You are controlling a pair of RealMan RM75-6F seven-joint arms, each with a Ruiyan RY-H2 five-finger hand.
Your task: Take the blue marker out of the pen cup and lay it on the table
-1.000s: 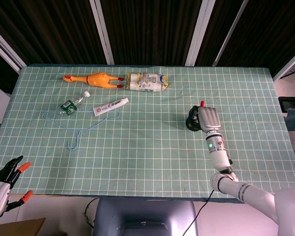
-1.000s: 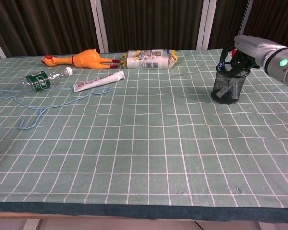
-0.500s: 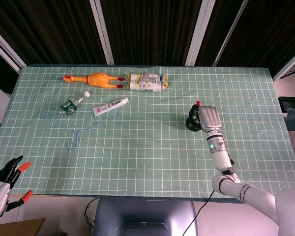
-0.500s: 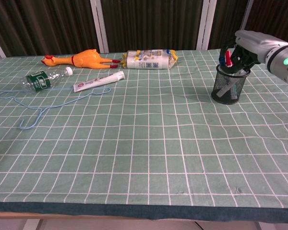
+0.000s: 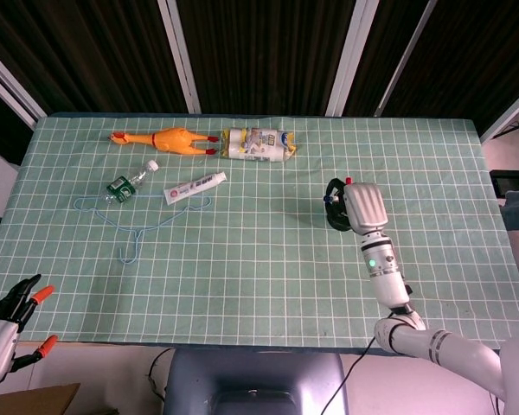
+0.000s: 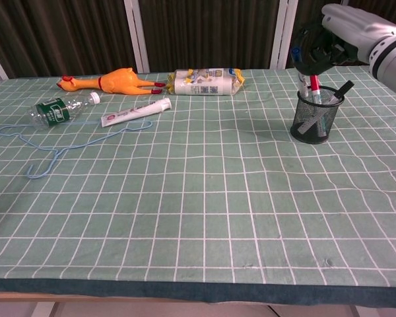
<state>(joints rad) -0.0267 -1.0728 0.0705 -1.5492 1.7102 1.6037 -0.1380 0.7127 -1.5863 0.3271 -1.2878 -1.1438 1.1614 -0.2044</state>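
A black mesh pen cup [image 6: 315,120] stands at the right of the table, holding a red marker [image 6: 315,86] and a black pen [image 6: 342,88]. My right hand [image 6: 320,45] hovers just above the cup's left rim with its fingers curled around the blue marker. The marker's pale barrel [image 6: 303,83] hangs from the hand with its lower end still inside the cup. In the head view the right hand [image 5: 361,207] hides most of the cup [image 5: 334,218], and a blue tip [image 5: 326,198] shows beside it. My left hand [image 5: 4,333] hangs off the table's near left corner, fingers apart and holding nothing.
Along the far left lie a rubber chicken [image 6: 109,80], a snack packet [image 6: 204,81], a toothpaste tube [image 6: 135,112], a small plastic bottle [image 6: 56,109] and a blue wire hanger [image 6: 59,148]. Green gridded cloth [image 6: 204,198] covers the table.
My right hand has risen from the cup's rim and shifted a little left, drawing the blue marker upward. The red marker and black pen now show in the cup. The left hand has not moved.
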